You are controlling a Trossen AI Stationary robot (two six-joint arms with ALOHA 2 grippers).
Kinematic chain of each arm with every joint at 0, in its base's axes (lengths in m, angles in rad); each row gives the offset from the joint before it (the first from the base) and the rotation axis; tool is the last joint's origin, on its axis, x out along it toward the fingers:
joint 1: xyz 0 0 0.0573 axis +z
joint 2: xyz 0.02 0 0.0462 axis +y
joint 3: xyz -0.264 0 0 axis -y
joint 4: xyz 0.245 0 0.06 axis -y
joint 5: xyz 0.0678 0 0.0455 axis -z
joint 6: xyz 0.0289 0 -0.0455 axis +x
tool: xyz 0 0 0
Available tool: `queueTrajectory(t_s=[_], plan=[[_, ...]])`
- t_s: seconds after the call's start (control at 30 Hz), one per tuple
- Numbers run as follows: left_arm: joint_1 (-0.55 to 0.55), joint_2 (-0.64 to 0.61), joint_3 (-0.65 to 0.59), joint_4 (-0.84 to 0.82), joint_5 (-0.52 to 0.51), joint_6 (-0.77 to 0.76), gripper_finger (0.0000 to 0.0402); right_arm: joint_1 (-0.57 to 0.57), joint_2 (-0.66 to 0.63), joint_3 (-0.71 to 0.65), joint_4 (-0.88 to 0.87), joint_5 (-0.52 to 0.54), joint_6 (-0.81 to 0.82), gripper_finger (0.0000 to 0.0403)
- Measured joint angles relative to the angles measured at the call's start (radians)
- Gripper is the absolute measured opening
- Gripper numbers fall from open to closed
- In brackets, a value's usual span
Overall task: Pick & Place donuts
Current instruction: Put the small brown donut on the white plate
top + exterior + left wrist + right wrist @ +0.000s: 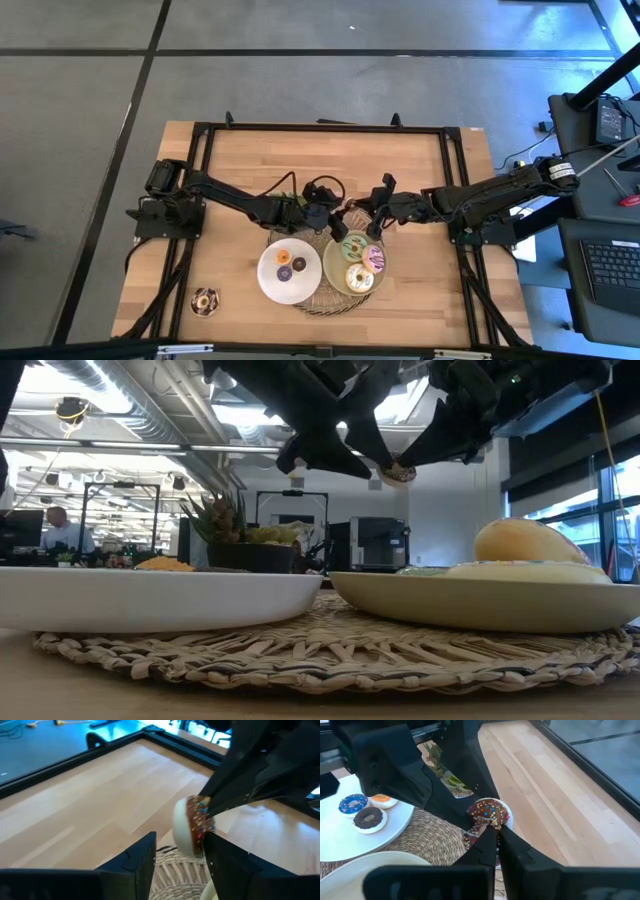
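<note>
A chocolate-frosted donut [490, 811] with coloured sprinkles and a pale underside is held in the air above the woven mat, also in the left wrist view [192, 825] and the low view [398, 472]. My right gripper [495, 831] is shut on it, at mid-table [375, 212]. My left gripper [177, 855] faces it from the left [330, 212], open, with its fingers on either side of the donut. Green, pink and white-yellow donuts lie on the pale-green plate [333, 268]. Three mini donuts lie on the white plate [270, 283]. Another chocolate donut [205, 300] lies on the table near the left corner. My right gripper pinches the donut's rim [492, 824] between its two fingers, coming level from the table's right. The donut stands on edge, lifted clear of mat and table. My left gripper: one finger [215, 857] stands close against the donut's frosted face; whether it touches, I cannot tell.
Both plates sit side by side on a round woven mat [322, 300] near the table's near edge. A small green spiky plant [437, 757] stands behind the plates, under the left arm. Bare wood lies toward the far edge [320, 155]. A person sits far off in the room [58, 530].
</note>
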State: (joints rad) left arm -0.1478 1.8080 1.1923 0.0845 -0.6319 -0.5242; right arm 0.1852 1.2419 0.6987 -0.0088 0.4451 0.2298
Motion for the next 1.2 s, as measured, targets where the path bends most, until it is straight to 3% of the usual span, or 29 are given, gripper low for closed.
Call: queueTrajectory(t_s=[0.87, 1.0, 1.2], plan=[[0.000, 0.000, 0.000, 0.018, 0.024, 0.041, 0.0030, 0.000, 0.000, 0.000, -0.002, -0.003, -0.030, 0.0024], [0.000, 0.000, 0.000, 0.013, 0.028, 0.041, 0.0028, 0.001, 0.000, 0.000, -0.003, -0.005, -0.077, 0.0057], [0.001, 0.000, 0.000, 0.001, 0.029, 0.041, 0.0027, 0.001, -0.012, 0.000, -0.006, -0.006, -0.078, 0.0142]])
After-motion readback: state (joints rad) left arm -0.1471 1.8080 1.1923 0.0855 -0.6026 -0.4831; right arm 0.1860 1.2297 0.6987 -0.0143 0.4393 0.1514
